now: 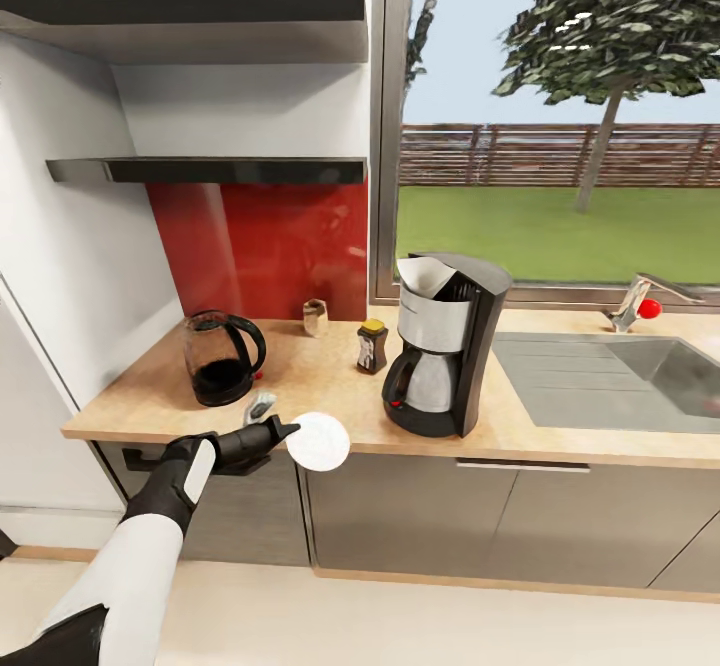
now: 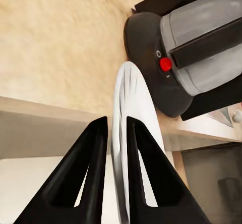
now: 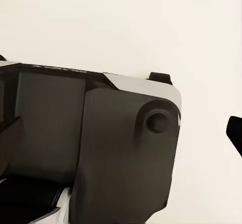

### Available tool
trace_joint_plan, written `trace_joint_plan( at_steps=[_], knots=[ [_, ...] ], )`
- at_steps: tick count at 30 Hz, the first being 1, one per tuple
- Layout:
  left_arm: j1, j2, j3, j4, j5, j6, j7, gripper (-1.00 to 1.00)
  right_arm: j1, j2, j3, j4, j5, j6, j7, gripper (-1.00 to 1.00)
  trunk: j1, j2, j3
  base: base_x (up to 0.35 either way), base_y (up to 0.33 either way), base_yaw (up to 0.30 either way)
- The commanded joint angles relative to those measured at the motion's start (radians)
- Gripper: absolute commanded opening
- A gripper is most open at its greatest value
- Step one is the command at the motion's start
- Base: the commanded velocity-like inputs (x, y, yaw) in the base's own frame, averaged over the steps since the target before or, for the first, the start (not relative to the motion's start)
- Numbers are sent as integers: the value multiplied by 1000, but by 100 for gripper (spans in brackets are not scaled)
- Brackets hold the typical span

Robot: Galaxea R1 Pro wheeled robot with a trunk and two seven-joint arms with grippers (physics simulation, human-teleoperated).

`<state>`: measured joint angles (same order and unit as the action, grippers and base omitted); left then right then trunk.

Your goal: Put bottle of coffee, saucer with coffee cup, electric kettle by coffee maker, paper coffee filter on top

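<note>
Saucer [image 1: 320, 441] pinched by its rim in the left gripper [image 1: 286, 433], held at the counter's [image 1: 150, 401] front edge.
It looked light, stiff, breakable and slick, so a rim pinch seemed the only hold. Mostly bare counter lay between the electric kettle [image 1: 222, 356] and coffee maker [image 1: 445, 341]; the coffee bottle [image 1: 372, 346] stood behind.

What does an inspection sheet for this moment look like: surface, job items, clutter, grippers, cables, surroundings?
Surface: wooden countertop, sink at its right.
Job's things: coffee maker with paper filter on top; coffee bottle beside it; kettle further left; cup by the red backsplash; saucer held at the counter's edge.
Clutter: small grey item near the kettle.
Grippers: left gripper shut on saucer; right cannot tell.
Cables: nothing seen.
Surroundings: shelves, window, faucet.
</note>
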<state>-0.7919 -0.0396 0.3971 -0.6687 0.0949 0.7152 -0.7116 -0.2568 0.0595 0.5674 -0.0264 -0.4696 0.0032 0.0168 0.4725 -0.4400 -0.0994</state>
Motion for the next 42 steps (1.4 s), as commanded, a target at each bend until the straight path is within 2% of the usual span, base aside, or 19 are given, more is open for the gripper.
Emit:
trace_joint_plan(
  at_steps=[1, 6, 11, 17, 20, 22, 27, 42],
  knots=[
    [-1, -1, 5, 0, 2, 6, -1, -100, -1, -4, 8, 0, -10, 1, 1, 100, 1, -2, -2, 64, 0, 0],
    [-1, -1, 5, 0, 4, 5, 0, -100, -1, -27, 8, 0, -12, 1, 0, 100, 1, -2, -2, 259, 0, 0],
    [-3, 0, 6, -1, 5, 6, 0, -100, -1, -29, 8, 0, -12, 1, 0, 100, 1, -2, -2, 328, 0, -62],
    [-1, 0, 15, 1, 6, 7, -1, -100, -1, -29, 8, 0, -12, 1, 0, 100, 1, -2, -2, 174, 0, -260],
    [0, 0, 32, 24, 31, 5, -2, -100, -1, -29, 8, 0, -12, 1, 0, 100, 1, -2, -2, 17, 0, -104],
    [0, 2, 37, 59, 57, -20, -2, -100, -1, -29, 8, 0, -12, 1, 0, 100, 1, -2, -2, 3, 0, -19],
    [0, 1, 36, 124, 72, -122, 0, -100, -1, -29, 8, 0, -12, 1, 0, 100, 1, -2, -2, 1, 0, -4],
    [2, -1, 36, 153, 66, -130, 1, -100, -1, -29, 9, 0, -11, 1, 0, 100, 1, -2, -2, 69, 0, 0]
  ],
)
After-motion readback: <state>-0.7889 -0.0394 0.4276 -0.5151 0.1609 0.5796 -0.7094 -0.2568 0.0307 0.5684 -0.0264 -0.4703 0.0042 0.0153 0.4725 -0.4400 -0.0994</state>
